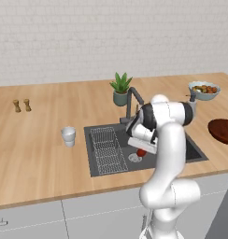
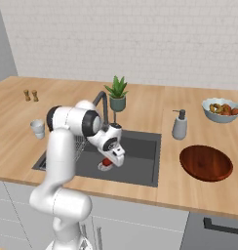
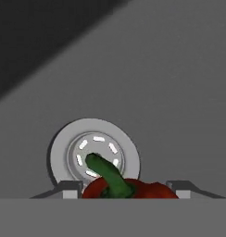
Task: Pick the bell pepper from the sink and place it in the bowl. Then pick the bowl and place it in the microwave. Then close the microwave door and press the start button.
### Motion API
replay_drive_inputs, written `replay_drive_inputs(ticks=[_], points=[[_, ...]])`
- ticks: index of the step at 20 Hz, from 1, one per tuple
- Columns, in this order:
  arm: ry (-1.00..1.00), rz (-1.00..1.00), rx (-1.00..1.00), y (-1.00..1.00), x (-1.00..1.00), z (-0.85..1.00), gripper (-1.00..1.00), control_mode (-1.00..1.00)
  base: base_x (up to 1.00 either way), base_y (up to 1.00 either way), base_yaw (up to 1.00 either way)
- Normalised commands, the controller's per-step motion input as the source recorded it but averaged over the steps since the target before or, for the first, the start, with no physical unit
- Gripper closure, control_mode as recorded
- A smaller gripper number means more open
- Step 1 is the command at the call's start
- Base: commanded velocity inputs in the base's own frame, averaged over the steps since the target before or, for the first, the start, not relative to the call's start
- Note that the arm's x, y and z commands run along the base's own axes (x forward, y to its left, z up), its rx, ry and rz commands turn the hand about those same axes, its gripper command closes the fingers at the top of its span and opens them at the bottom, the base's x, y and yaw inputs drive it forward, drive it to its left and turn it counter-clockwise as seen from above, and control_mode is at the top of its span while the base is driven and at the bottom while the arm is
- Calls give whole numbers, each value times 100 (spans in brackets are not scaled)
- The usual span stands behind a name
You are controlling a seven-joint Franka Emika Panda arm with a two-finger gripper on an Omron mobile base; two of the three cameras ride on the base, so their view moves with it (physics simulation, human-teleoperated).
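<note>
The red bell pepper [image 3: 142,190] with its green stem sits low in the dark grey sink [image 1: 99,130], just beside the round drain [image 3: 94,155]. My gripper [image 3: 126,190] reaches down into the basin, its fingertips [image 3: 71,189] pressed against the pepper's two sides. From the base views the bell pepper [image 1: 141,152] [image 2: 107,161] peeks out under the hand. The dark red bowl [image 2: 206,163] [image 1: 223,130] lies empty on the counter right of the sink. The microwave is out of view.
A wire rack [image 1: 106,149] fills the sink's left half and the dark faucet [image 2: 102,100] arches behind the hand. A potted plant [image 1: 120,88], soap dispenser [image 2: 179,125], pale food bowl [image 2: 221,109], white cup [image 1: 68,136] and two shakers [image 1: 21,105] stand on the wooden counter.
</note>
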Motion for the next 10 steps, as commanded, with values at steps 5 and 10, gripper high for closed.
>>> replay_drive_inputs(ticks=[5, 10], points=[[-7, 0, 9, -53, -37, 57, 100, -100, 0, 0, 0], [-10, 0, 10, -58, -43, 84, 100, -100, 0, 0, 0]])
